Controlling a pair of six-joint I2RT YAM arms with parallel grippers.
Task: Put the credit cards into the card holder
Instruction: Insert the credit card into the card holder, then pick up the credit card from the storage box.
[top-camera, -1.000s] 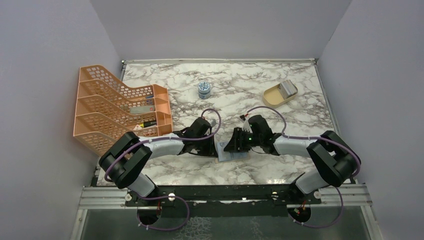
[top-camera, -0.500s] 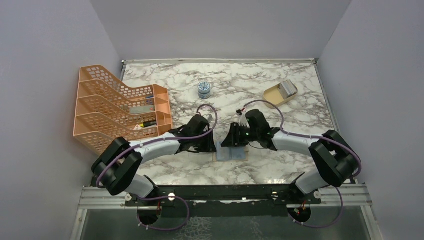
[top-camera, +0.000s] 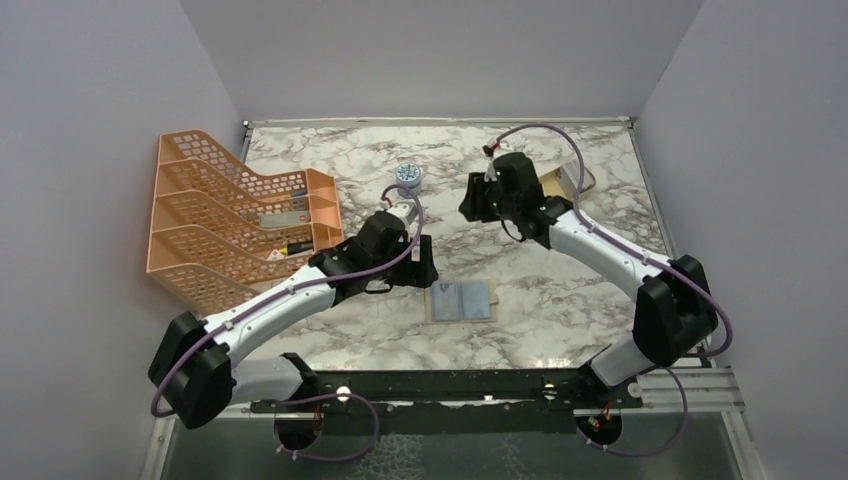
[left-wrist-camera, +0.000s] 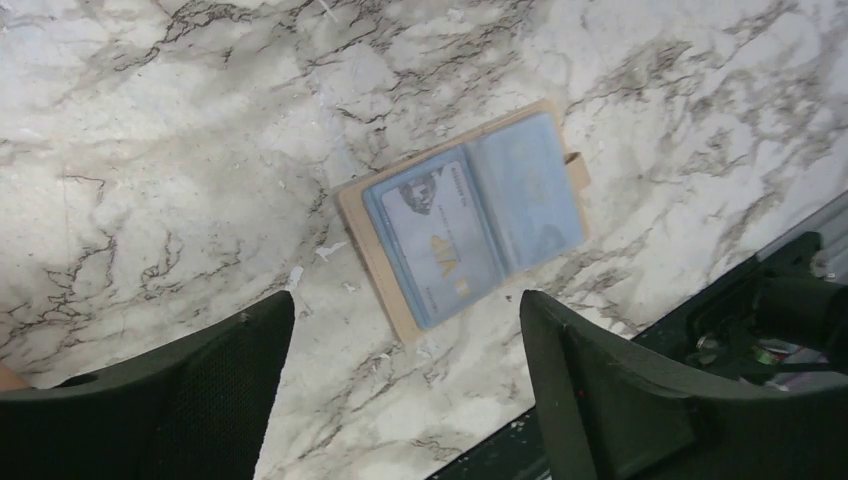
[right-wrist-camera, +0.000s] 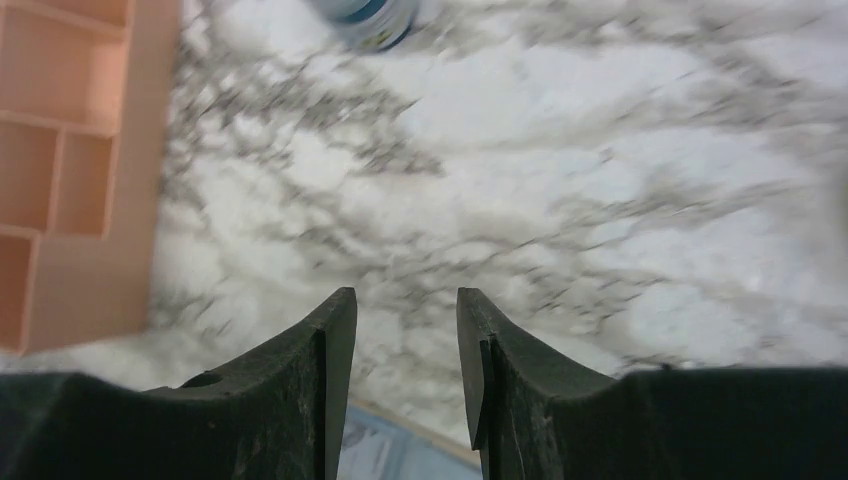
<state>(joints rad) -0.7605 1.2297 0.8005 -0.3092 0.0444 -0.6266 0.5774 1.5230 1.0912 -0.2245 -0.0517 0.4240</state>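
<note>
The card holder lies open and flat on the marble tabletop, near the middle of its near edge. Its pale blue pockets face up inside a tan border, and a small tab sticks out of its right edge. A pale blue credit card with printed markings sits in the left half; the right half shows only the blue pocket.

The left arm reaches in from the near left. Its jaws stand wide apart with nothing between them, just left of and beyond the holder and clear of it. In the wrist view the two dark fingers frame the holder from above.

The right arm stretches toward the far middle. Its jaws hang over bare marble with a narrow gap between them, holding nothing. They are right of a small blue-lidded jar and well apart from the holder.

An orange mesh file rack stands at the left edge. A beige dish at the far right is partly hidden behind the right arm, and I cannot tell what it contains.
</note>
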